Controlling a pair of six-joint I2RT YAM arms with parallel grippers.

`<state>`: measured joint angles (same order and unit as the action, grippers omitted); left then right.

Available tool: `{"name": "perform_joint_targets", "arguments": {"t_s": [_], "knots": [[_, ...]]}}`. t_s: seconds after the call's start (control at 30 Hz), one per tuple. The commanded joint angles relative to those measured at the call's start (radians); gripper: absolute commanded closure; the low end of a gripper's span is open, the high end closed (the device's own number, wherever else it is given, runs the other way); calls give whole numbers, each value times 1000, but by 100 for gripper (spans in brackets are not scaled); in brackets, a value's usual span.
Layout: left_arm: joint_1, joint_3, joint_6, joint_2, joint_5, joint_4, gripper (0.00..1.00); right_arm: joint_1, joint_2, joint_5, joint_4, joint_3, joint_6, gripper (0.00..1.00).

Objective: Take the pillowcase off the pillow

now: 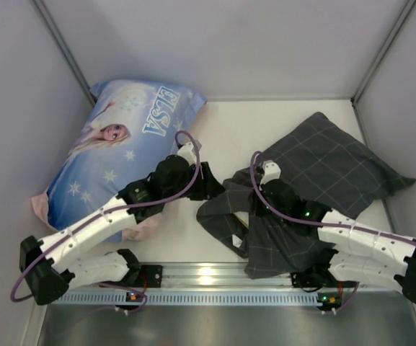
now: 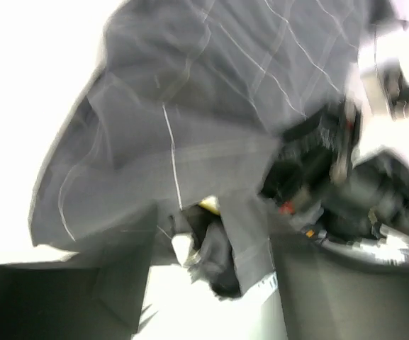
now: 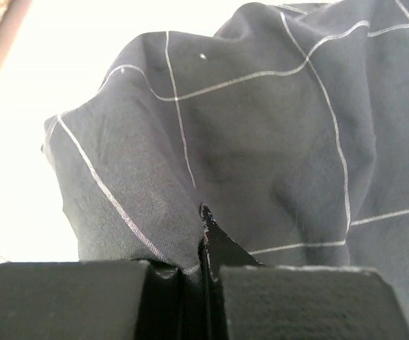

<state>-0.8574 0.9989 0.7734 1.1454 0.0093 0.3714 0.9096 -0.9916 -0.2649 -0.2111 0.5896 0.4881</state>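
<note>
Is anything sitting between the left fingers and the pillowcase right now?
Nothing visible. The left gripper is open right at the loose left edge of the pillowcase. The right gripper is shut on its fabric. The ELSA pillow lies off to the left, behind the left arm.

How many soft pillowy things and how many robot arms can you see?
Blue Elsa pillow: 1
Grey checked pillowcase, puffy at the far end: 1
Robot arms: 2, the left arm and the right arm
Total: 4
</note>
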Motion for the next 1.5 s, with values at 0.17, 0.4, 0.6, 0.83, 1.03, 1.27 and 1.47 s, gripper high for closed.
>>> {"name": "perform_joint_targets", "arguments": {"t_s": [0.17, 0.4, 0.6, 0.83, 1.03, 1.27, 1.47], "knots": [[-72, -195, 30, -89, 238, -143, 94, -66, -120, 30, 39, 160, 20, 100], [-121, -215, 47, 69, 104, -186, 71, -75, -156, 64, 29, 219, 13, 100], [-37, -249, 81, 195, 200, -362, 79, -80, -76, 64, -20, 196, 21, 100], [95, -273, 124, 275, 261, -482, 21, -86, 59, 76, -99, 147, 38, 100], [116, -227, 102, 318, 256, -485, 3, -87, 117, 87, -129, 125, 38, 100], [116, -177, 142, 402, 296, -575, 9, -87, 104, 119, -123, 118, 56, 100], [104, -189, 184, 406, 345, -634, 29, -87, 87, 128, -108, 118, 56, 100]]}}
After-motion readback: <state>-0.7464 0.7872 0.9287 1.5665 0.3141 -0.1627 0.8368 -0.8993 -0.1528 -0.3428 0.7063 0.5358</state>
